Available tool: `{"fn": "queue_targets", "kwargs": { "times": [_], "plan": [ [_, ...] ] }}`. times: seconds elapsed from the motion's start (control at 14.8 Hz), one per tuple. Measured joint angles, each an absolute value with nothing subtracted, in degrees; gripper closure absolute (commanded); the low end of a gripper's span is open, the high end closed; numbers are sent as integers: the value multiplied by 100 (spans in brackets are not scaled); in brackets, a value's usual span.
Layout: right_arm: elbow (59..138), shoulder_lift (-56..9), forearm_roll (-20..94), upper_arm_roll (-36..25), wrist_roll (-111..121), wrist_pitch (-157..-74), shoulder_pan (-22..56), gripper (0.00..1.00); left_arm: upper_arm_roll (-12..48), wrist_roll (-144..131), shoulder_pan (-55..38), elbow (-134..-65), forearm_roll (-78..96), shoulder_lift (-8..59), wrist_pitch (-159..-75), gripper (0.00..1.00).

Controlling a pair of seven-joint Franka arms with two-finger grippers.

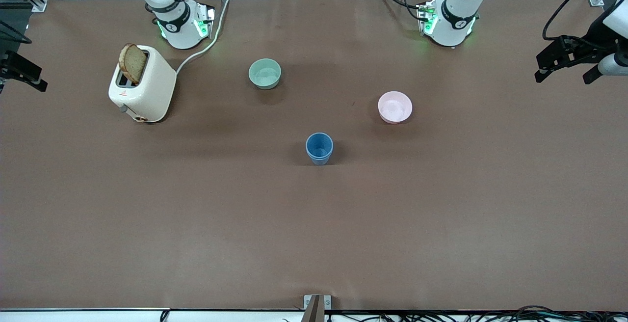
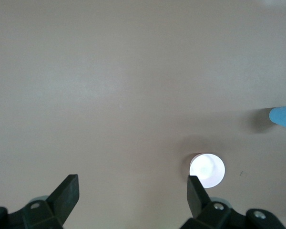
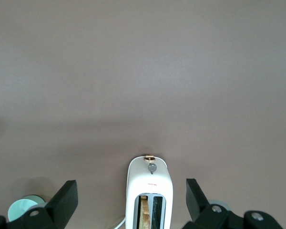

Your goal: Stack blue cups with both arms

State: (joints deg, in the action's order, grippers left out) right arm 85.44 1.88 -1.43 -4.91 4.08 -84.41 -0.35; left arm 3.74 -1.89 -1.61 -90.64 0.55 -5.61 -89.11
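One blue cup shape (image 1: pixel 319 148) stands upright near the table's middle. A paler band under its rim may be a second cup that it sits in; I cannot tell. Its side also shows at the edge of the left wrist view (image 2: pixel 283 117). Both grippers show at the side edges of the front view; the arm bases do too. My left gripper (image 2: pixel 132 193) is open and empty, high over bare table beside the pink bowl (image 2: pixel 207 170). My right gripper (image 3: pixel 131 198) is open and empty, high over the toaster (image 3: pixel 150 188).
A cream toaster (image 1: pixel 144 86) with a slice of bread (image 1: pixel 132 63) stands toward the right arm's end. A pale green bowl (image 1: pixel 265 73) and a pink bowl (image 1: pixel 395 107) lie farther from the front camera than the cup. The green bowl also shows in the right wrist view (image 3: pixel 23 208).
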Motion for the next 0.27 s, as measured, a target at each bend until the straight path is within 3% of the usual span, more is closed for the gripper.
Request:
{"fn": "queue_targets", "kwargs": {
  "times": [0.27],
  "plan": [
    [8415, 178, -87, -493, 407, -8217, -45, 0, 390, -189, -191, -9038, 55, -480, -8911, 0]
  ]
}}
